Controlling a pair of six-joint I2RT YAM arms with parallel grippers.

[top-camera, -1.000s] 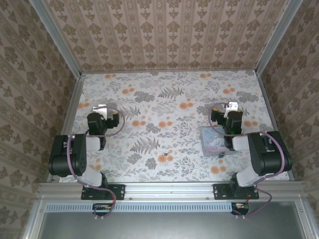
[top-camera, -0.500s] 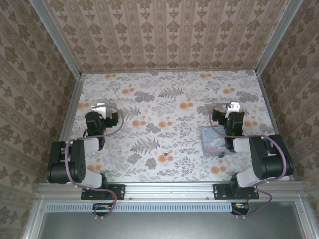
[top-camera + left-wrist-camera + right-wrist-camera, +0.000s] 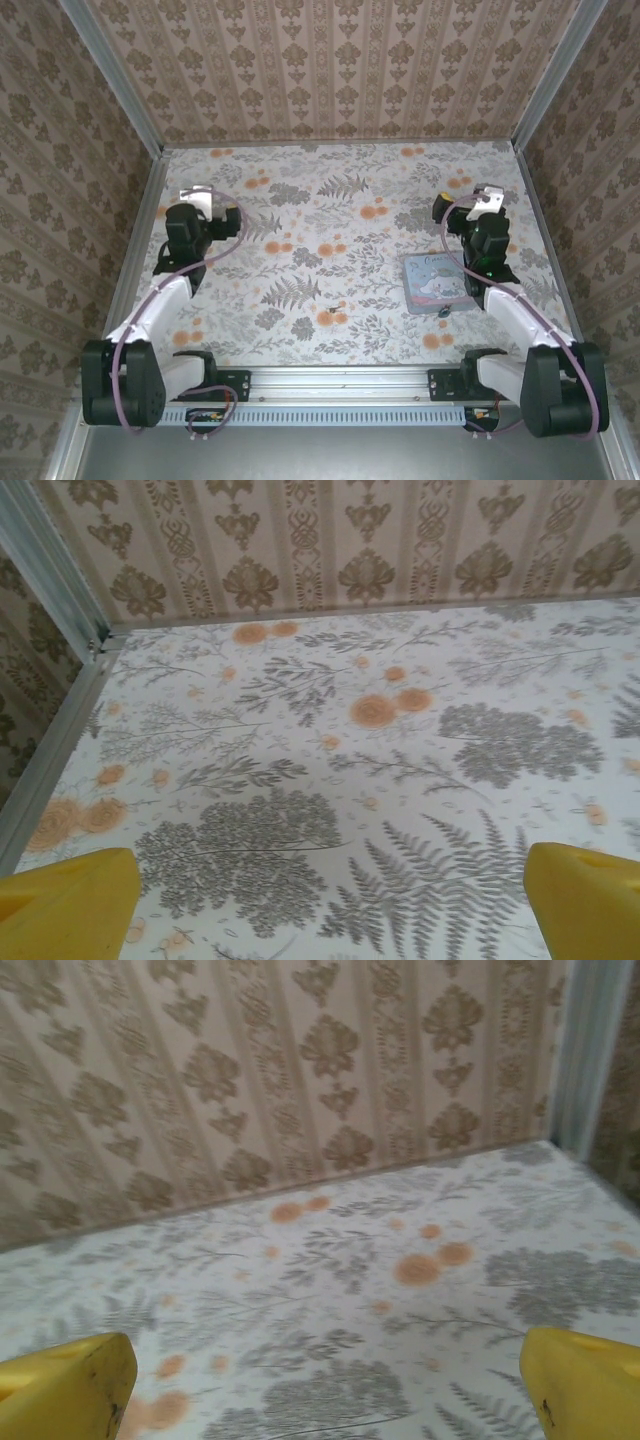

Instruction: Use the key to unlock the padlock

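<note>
Arm posture differs from one second ago: both arms now stretch forward out of folded poses, which uncovers the tin (image 3: 432, 283). The left pincer (image 3: 197, 198) and the right pincer (image 3: 487, 196) stand fully apart and hold nothing. The small dark item judged to be the key (image 3: 330, 313) lies mid-worktop (image 3: 330, 170), well apart from both. A dark speck (image 3: 443, 316) just beside the tin may be the padlock. No grasp is begun.

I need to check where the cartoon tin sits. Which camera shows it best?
The top external view: the tin lies flat, its printed lid facing up, beside the right arm. Both wrist cameras face the floral tabletop and wallpapered wall instead.
</note>
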